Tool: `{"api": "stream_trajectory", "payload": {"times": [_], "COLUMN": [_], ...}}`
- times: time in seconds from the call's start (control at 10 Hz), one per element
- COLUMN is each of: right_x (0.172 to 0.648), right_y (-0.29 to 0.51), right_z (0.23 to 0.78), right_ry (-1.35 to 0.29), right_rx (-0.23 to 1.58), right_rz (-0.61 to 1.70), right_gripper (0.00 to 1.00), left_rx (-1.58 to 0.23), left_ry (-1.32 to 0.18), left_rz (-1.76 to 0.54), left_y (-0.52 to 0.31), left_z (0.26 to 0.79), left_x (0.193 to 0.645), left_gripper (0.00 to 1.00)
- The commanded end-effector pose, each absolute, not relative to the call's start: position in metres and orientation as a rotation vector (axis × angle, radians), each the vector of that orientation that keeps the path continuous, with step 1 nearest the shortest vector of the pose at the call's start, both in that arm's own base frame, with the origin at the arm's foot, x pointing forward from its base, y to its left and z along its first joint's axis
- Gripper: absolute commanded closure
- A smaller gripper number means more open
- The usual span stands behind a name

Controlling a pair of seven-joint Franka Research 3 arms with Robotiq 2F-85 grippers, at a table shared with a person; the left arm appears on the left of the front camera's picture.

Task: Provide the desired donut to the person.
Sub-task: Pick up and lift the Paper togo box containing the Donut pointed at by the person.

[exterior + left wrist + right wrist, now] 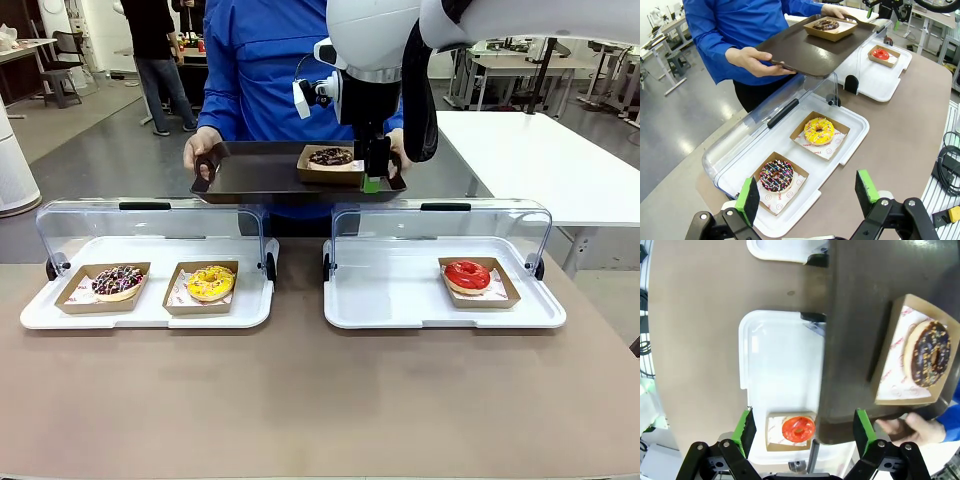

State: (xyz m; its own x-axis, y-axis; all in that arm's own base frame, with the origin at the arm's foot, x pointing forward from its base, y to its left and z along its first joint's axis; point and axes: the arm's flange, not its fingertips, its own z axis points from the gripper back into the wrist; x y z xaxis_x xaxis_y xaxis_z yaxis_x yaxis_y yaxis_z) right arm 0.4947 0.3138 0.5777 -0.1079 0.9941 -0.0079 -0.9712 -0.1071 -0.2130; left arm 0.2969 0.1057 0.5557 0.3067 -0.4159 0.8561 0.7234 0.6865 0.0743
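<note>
Smooth tan-brown tabletop fills the foreground, matte and flat. On it stand two white plastic display trays with rounded corners, each with a clear curved lid tipped back on black hinges. The left-hand white tray holds two shallow brown cardboard boats. One carries a chocolate ring donut strewn with coloured sprinkles, the other a glossy yellow-iced ring donut. The right-hand white tray has a single boat near its right end with a shiny red-glazed ring donut.

Beyond the lids, the person in a bright blue jacket holds a flat, dark brown rectangular serving tray level. One hand curls over its end at picture left (the other sits mostly behind the robot's arm). Toward that tray's right end rests another cardboard boat with the dark chocolate donut, its icing flecked with pale crumbs.

The right arm comes in from the upper right with its wrist pointing straight down. The right gripper hangs over the serving tray's near edge, just beside the donut's boat. Its black fingers with green pads are spread wide with nothing between them, and whether they touch the tray cannot be told. The left gripper hangs back from the left-hand white tray, angled toward the person, its fingers likewise wide apart and empty.
</note>
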Motion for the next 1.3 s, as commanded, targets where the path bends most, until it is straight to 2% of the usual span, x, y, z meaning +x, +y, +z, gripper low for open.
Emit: {"api": "stream_trajectory", "payload": {"times": [0.0, 0.1, 0.3, 0.7, 0.9, 1.0, 1.2], "right_x": [0.493, 0.495, 0.443, 0.344, 0.293, 0.271, 0.257], "right_y": [0.313, 0.314, 0.225, 0.110, 0.088, 0.082, 0.074], "right_z": [0.576, 0.578, 0.600, 0.614, 0.609, 0.603, 0.594], "right_ry": [-0.187, -0.174, -0.295, -0.551, -0.689, -0.758, -0.797], "right_rx": [-0.187, -0.168, -0.001, 0.211, 0.204, 0.119, 0.143], "right_rz": [1.662, 1.673, 1.390, 1.143, 1.003, 0.919, 0.923], "right_gripper": [0.00, 0.00, 0.00, 0.00, 0.00, 0.00, 0.00], "left_rx": [-0.366, -0.366, -0.366, -0.366, -0.366, -0.366, -0.366], "left_ry": [-1.004, -1.004, -1.004, -1.004, -1.004, -1.004, -1.004], "left_rz": [-0.773, -0.773, -0.773, -0.773, -0.773, -0.773, -0.773], "left_y": [0.106, 0.106, 0.106, 0.106, 0.106, 0.106, 0.106], "left_z": [0.556, 0.556, 0.556, 0.556, 0.556, 0.556, 0.556], "left_x": [0.296, 0.296, 0.296, 0.296, 0.296, 0.296, 0.296], "left_gripper": [0.00, 0.00, 0.00, 0.00, 0.00, 0.00, 0.00]}}
